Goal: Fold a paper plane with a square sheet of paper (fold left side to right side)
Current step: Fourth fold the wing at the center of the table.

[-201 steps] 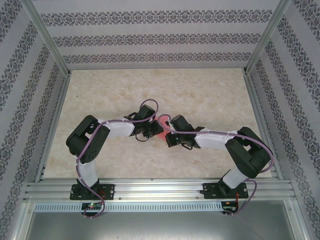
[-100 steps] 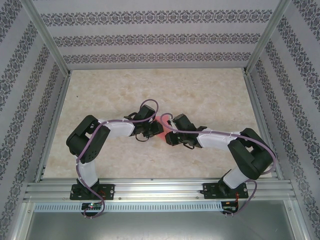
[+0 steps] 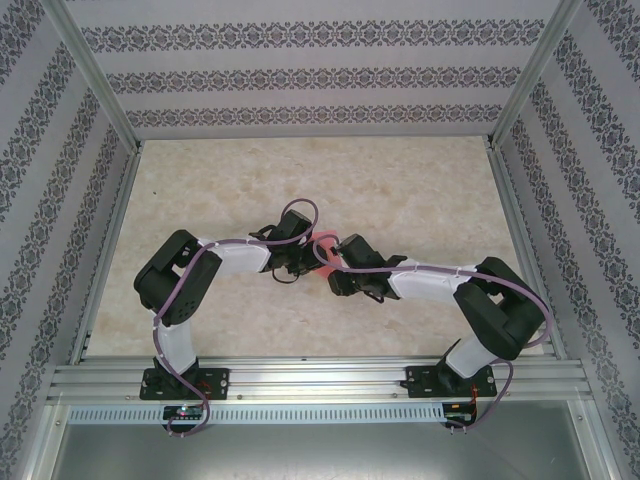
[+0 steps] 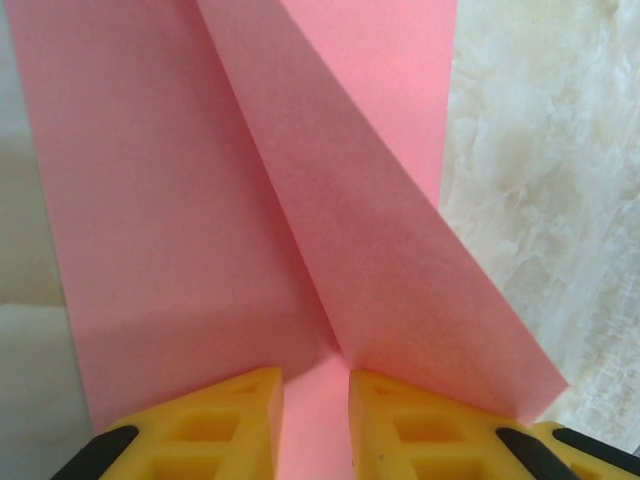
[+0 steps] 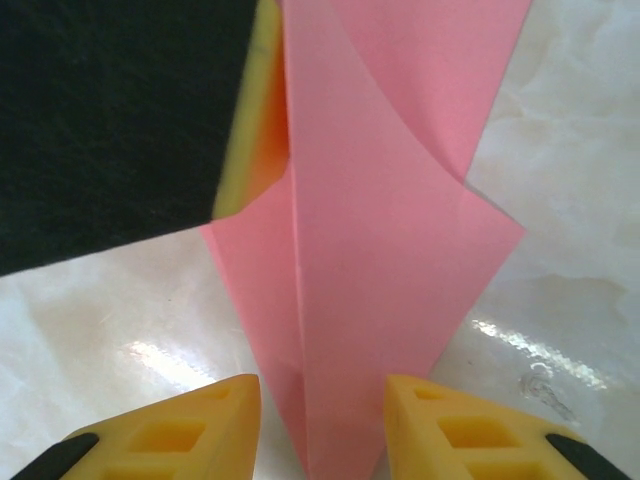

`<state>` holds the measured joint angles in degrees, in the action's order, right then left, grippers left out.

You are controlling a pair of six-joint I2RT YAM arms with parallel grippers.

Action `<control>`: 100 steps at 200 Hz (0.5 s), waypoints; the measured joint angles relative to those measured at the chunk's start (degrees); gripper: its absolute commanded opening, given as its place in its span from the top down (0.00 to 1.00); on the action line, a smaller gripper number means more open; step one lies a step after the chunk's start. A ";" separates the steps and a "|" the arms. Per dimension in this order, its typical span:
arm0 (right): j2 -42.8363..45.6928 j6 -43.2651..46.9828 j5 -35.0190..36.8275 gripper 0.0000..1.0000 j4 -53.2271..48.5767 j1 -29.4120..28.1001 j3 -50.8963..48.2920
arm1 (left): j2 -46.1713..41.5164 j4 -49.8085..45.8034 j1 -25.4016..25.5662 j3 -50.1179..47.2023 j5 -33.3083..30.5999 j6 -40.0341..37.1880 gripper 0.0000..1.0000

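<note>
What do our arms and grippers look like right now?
Left arm and right arm: white links, black joints and bases, each trailed by a purple cable. Fingers are yellow blocks with rectangular cut-outs and black backing.

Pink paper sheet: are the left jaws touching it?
Touching. Left wrist view: the left gripper has its part-open jaws on the pink folded paper sheet, with a gap between the fingertips.

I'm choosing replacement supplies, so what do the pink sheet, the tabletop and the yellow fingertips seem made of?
Pink sheet: thin matte paper, probably; it holds sharp straight creases.
Tabletop: glossy and marble-patterned, stone or laminate unclear; bright glints reflect off it.
Yellow fingertips: matte moulded plastic or rubber, judging by the hollow cells.
</note>
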<state>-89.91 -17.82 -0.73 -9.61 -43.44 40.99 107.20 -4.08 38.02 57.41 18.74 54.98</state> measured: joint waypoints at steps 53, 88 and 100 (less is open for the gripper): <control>-1.55 0.13 1.68 0.66 -0.68 -0.85 1.25 | 0.00 -0.02 0.00 0.02 0.00 0.00 0.75; -2.27 0.81 1.90 0.73 -0.74 -1.20 1.66 | 0.00 -0.02 0.00 0.04 0.00 -0.02 0.75; -2.40 0.98 2.05 0.76 -0.74 -1.20 1.66 | 0.00 -0.02 0.00 0.04 0.00 -0.02 0.75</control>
<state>-92.31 -16.84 1.32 -10.35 -44.64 42.65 107.20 -4.10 38.02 57.45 18.74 54.96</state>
